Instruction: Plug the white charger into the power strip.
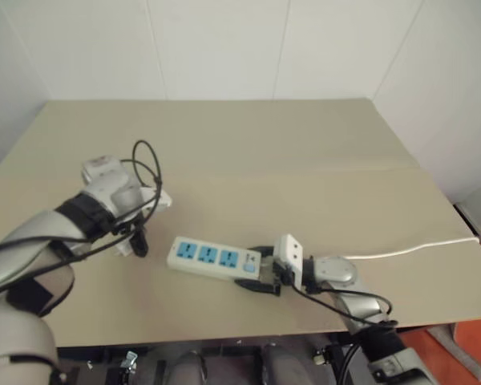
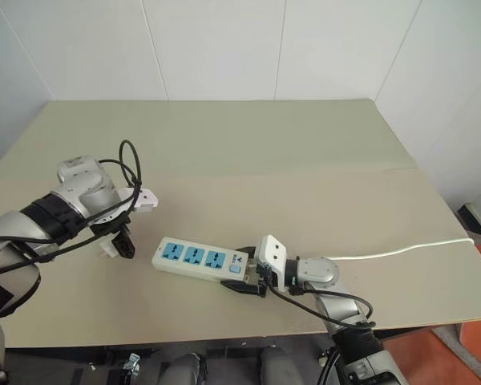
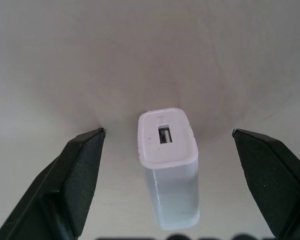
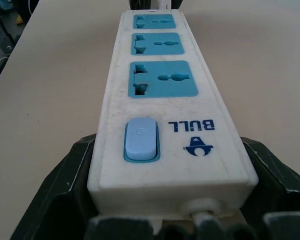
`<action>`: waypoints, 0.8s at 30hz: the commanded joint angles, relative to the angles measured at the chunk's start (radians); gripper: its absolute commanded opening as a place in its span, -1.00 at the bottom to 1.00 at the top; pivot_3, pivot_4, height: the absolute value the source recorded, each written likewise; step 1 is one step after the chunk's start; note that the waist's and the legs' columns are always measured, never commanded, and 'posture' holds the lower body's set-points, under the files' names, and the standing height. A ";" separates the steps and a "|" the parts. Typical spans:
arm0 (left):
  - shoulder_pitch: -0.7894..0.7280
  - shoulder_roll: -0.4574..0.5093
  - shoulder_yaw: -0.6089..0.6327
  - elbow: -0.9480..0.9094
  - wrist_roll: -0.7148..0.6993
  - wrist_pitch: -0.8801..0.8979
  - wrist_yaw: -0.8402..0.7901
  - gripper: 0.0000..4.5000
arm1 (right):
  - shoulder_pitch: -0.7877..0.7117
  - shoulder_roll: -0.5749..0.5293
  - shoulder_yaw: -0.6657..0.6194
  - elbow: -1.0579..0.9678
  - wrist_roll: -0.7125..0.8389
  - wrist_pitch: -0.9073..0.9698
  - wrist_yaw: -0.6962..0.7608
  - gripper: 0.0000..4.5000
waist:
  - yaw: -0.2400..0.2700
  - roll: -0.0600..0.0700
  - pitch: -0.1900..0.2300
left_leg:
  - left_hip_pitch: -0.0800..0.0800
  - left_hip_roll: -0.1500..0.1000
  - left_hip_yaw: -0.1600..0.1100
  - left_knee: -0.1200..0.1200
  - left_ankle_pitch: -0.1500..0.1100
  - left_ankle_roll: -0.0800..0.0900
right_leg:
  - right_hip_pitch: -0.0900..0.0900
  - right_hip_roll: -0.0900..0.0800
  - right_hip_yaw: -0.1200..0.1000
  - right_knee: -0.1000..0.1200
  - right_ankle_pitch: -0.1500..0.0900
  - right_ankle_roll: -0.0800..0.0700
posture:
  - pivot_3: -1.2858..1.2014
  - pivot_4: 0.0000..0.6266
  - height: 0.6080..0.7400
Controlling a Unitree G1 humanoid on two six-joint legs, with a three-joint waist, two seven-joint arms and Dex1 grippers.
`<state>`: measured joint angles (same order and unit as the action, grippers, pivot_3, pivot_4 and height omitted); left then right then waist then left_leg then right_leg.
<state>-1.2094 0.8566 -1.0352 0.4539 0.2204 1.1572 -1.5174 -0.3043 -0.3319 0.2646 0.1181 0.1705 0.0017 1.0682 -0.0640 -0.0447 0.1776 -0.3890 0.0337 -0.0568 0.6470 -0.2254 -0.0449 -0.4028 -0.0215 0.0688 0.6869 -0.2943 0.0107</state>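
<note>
The left wrist view shows what the head views barely give: the white charger [image 3: 168, 167] standing on the table [image 1: 305, 176] with its USB port facing the camera, framed between the left gripper's [image 3: 168, 145] two black fingers [image 3: 77, 175], which stand wide apart with clear gaps on both sides, touching nothing. From the head camera the charger is only a small white block under that downward-pointing gripper, near the table's left side. The right wrist view gives the detail of the power strip [image 4: 165, 100]: three blue socket faces in a row, a pale blue switch, and the cord end nearest the camera. The right gripper [image 2: 244, 282] is closed on that switch end, a finger against each side. The strip lies near the table's front edge, the charger apart from its far end.
</note>
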 commanded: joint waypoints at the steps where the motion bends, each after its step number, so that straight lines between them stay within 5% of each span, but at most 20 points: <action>1: -0.001 -0.002 0.044 -0.012 0.009 0.013 0.016 0.58 | 0.018 0.003 0.026 0.001 0.004 0.010 0.008 0.53 | 0.000 0.000 0.000 | 0.000 0.000 0.000 0.000 0.000 0.000 | 0.000 0.000 0.000 0.000 0.000 0.000 | 0.03 -0.52 1.00; 9: 0.007 0.002 0.048 -0.010 0.013 0.014 0.012 -0.55 | 0.009 0.006 0.026 0.009 0.003 0.009 0.007 0.53 | -0.001 0.000 0.000 | 0.000 0.000 0.000 0.000 0.000 0.000 | 0.000 0.000 0.000 0.000 0.000 0.000 | 0.03 -0.52 1.00; 15: 0.020 0.007 0.079 -0.032 0.007 0.009 0.031 -0.55 | 0.003 0.004 0.026 0.015 0.004 0.007 0.012 0.53 | -0.002 0.000 0.000 | 0.000 0.000 0.000 0.000 0.000 0.000 | 0.000 0.000 0.000 0.000 0.000 0.000 | 0.03 -0.52 1.00; 24: 0.104 -0.189 0.835 -0.126 -0.187 -0.136 0.544 -0.55 | -0.017 -0.004 0.028 0.033 0.002 0.001 0.029 0.53 | 0.006 0.000 0.000 | 0.000 0.000 0.000 0.006 -0.001 0.002 | 0.001 -0.002 0.000 0.003 0.000 0.000 | 0.03 -0.52 1.00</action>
<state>-1.1162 0.6774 -0.3094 0.3673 0.0623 1.0550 -1.0607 -0.3239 -0.3426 0.2696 0.1349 0.1712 0.0016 1.0839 -0.0580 -0.0452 0.1772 -0.3892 0.0335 -0.0561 0.6530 -0.2265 -0.0432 -0.4026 -0.0234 0.0692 0.6910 -0.2942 0.0107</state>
